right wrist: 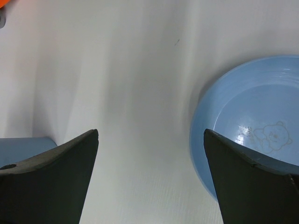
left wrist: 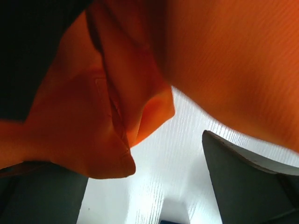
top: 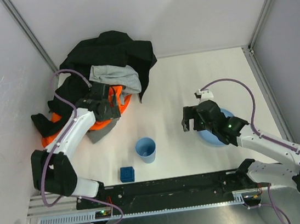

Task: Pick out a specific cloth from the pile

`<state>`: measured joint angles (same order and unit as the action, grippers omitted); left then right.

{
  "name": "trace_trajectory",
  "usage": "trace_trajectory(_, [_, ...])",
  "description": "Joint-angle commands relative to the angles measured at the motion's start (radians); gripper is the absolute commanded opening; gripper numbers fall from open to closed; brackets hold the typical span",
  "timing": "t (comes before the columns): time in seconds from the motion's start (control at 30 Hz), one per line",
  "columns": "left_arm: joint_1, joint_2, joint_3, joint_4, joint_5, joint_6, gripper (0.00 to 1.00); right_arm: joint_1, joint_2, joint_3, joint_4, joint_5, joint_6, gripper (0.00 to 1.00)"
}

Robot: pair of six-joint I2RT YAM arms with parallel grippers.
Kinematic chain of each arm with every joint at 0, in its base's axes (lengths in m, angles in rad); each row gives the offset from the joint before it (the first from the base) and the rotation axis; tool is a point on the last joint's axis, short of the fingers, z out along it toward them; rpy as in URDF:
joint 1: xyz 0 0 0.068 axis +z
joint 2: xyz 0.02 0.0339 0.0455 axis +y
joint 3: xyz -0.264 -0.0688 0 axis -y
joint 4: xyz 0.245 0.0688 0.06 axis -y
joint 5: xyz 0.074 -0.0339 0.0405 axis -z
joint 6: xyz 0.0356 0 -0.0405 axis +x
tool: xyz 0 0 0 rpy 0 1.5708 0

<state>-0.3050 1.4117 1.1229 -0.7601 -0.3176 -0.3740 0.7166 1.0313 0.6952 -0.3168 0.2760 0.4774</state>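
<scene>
The pile point(top: 104, 57) lies at the back left: a large black garment, a bright orange one point(top: 57, 124) and a pale grey cloth point(top: 115, 75). A darker grey cloth point(top: 98, 133) shows at the pile's near edge, under my left arm. My left gripper point(top: 109, 98) is down on the pile and open. In the left wrist view the gripper point(left wrist: 147, 158) has orange fabric point(left wrist: 117, 116) hanging over its left finger, with bare table between the jaws. My right gripper point(top: 191, 119) is open and empty above the table, also in the right wrist view point(right wrist: 150, 133).
A blue plate point(top: 222, 135) lies under my right wrist; its rim point(right wrist: 201, 140) is by the right finger. A blue cup point(top: 145, 149) stands mid-table and shows in the right wrist view point(right wrist: 23, 147). A small blue block point(top: 127, 173) sits near the front. White walls enclose the table.
</scene>
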Motion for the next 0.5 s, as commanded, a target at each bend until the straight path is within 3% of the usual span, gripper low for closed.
trace_trajectory(0.0, [0.006, 0.066, 0.101, 0.087, 0.021, 0.068, 1.00, -0.002, 0.010, 0.039, 0.017, 0.000, -0.009, 0.99])
trace_trajectory(0.47, [0.006, 0.248, 0.261, 0.094, -0.063, 0.137, 0.97, -0.030, 0.043, 0.039, 0.034, -0.036, -0.009, 0.99])
